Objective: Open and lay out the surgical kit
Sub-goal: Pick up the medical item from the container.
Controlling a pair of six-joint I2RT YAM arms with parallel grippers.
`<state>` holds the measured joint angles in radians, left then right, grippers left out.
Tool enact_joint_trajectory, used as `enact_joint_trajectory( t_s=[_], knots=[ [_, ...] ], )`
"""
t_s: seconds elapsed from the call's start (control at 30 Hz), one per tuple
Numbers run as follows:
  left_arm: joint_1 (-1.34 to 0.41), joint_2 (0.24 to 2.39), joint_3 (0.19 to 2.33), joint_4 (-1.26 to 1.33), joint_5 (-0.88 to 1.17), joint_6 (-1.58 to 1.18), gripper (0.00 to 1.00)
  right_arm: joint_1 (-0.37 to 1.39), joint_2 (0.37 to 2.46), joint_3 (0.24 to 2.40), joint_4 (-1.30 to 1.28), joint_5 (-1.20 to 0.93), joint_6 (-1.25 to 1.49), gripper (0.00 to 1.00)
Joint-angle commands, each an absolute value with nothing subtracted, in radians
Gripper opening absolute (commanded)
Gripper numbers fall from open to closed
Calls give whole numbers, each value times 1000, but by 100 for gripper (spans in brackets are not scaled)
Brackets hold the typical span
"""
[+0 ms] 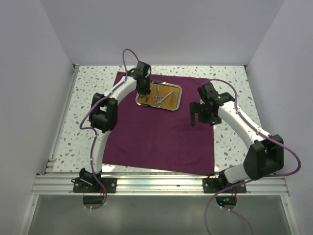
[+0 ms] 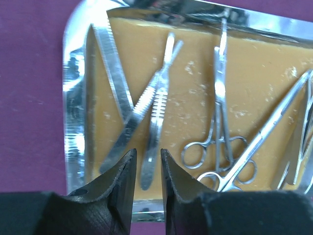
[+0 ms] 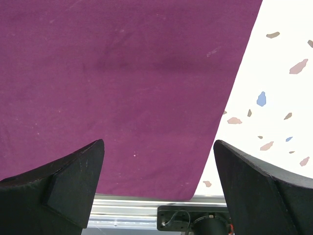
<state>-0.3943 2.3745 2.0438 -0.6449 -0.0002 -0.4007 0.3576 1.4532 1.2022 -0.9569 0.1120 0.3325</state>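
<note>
The surgical kit's dark purple cloth (image 1: pixel 156 142) lies spread flat on the table. Its steel tray (image 1: pixel 159 107) sits at the cloth's far middle. In the left wrist view the tray (image 2: pixel 73 98) has an amber inside and holds crossed scalpel handles, ring-handled forceps (image 2: pixel 217 98) and scissors (image 2: pixel 264 137). My left gripper (image 2: pixel 147 154) hangs over the tray's left end, jaws a narrow gap apart. A scalpel handle shows through the gap, untouched. My right gripper (image 3: pixel 159 142) stands wide open above the cloth (image 3: pixel 122 73), right of the tray, holding nothing.
The speckled white tabletop (image 1: pixel 88 98) shows around the cloth, with white walls on three sides. An aluminium rail (image 1: pixel 161 183) with the arm bases runs along the near edge. The cloth's right edge and bare table (image 3: pixel 274 98) lie under my right gripper.
</note>
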Motion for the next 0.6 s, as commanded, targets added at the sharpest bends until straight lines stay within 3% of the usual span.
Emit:
enact_joint_trajectory(
  t_s=[0.0, 0.57],
  knots=[
    [-413, 2385, 2045, -598, 20, -385, 30, 354, 1453, 1215, -953, 106, 311, 97],
    [-446, 2359, 2026, -606, -123, -368, 30, 353, 1476, 1209, -951, 110, 310, 97]
  ],
)
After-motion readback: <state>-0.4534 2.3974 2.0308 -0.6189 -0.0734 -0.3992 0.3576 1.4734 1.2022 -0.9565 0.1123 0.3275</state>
